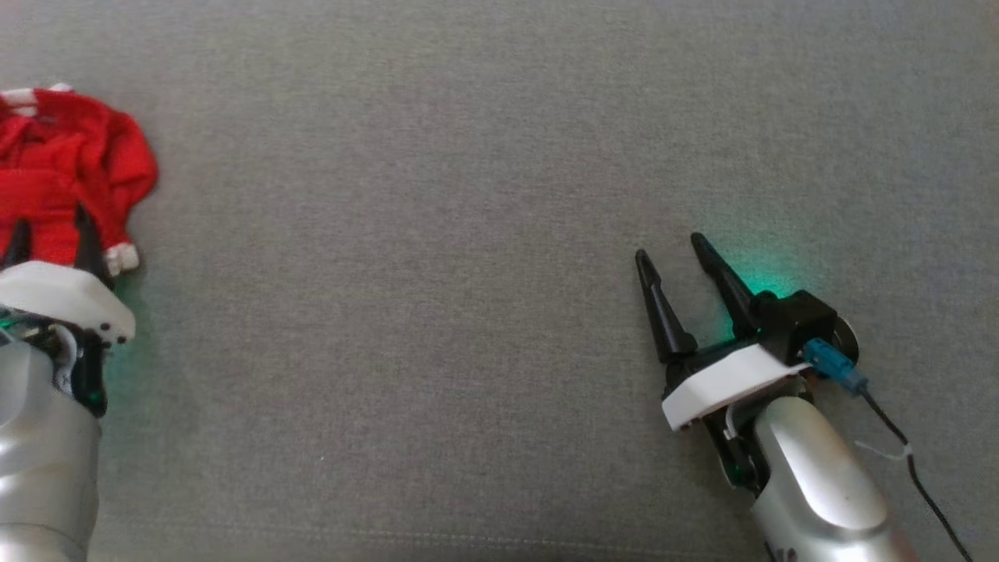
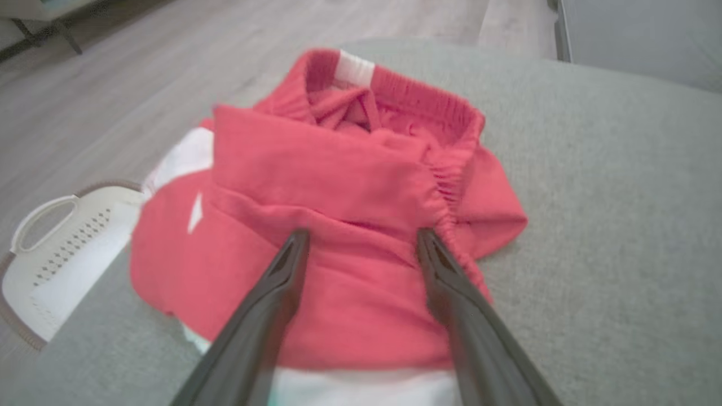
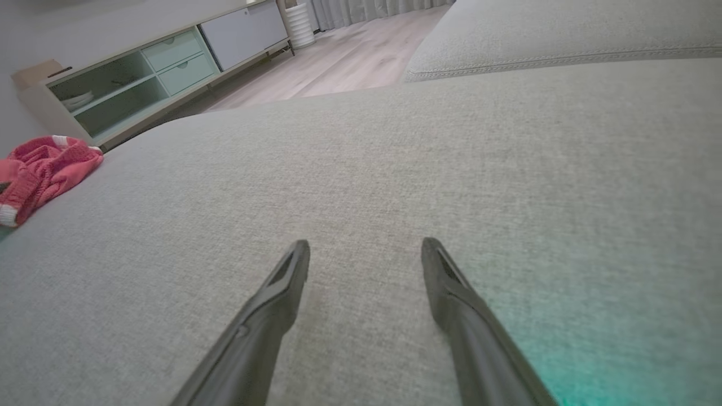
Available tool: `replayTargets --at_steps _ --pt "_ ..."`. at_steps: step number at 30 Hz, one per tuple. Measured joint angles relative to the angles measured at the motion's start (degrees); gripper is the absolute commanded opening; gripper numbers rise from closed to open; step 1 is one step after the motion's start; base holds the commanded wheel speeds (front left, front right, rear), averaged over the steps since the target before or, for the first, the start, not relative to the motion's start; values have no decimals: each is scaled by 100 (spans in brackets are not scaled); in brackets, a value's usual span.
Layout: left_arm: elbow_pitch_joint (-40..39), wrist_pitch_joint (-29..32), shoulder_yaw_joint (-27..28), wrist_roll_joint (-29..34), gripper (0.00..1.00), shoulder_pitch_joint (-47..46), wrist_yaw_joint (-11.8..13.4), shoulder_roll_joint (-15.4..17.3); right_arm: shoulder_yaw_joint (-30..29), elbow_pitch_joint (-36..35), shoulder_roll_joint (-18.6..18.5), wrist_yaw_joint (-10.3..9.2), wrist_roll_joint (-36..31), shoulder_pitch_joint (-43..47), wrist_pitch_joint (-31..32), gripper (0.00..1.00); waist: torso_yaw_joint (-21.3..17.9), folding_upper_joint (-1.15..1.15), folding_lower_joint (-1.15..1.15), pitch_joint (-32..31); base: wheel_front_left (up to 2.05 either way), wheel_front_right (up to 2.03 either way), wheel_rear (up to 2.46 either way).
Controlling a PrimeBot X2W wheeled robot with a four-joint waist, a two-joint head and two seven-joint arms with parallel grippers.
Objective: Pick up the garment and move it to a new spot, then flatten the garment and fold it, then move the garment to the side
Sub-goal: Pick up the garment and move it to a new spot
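Upper left: sink left gripper [image 1: 50, 220], fingers spread, into the garment [image 1: 70, 156]; pinch a thick fold; leave right gripper [image 1: 669, 245] released.

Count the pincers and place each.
2. The left pincer, open, is at the red garment, far left on the grey cushion; the right pincer, open, is over bare cushion, lower right.

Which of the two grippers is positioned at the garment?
The left gripper: open, it is poised over the red garment at the left edge of the grey cushion. The right gripper, also open, is over bare fabric, well apart from it.
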Motion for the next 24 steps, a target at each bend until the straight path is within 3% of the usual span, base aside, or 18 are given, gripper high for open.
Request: replayTargets --at_steps 4,5,6,13,24 --pt "321 255 -191 -156 100 -137 0 34 -18 -42 2 0 -40 -87 -5 100 -110 0 0 110 0 0 0" --pt "378 247 -222 -163 35 -174 0 49 -21 -30 2 0 -38 -88 -4 100 -108 0 0 95 0 0 0" --pt "415 204 -235 -164 0 -202 0 59 -23 -11 2 0 -37 -87 -4 100 -105 0 -1 74 0 0 0" --pt "88 -381 -673 -180 0 -309 0 78 -31 158 -7 0 76 -62 -3 100 -82 0 -1 -154 0 0 0" --pt "-1703 -723 -2480 -990 0 -592 1 13 11 192 -7 0 492 243 -2 100 -404 0 -2 -796 0 0 0"
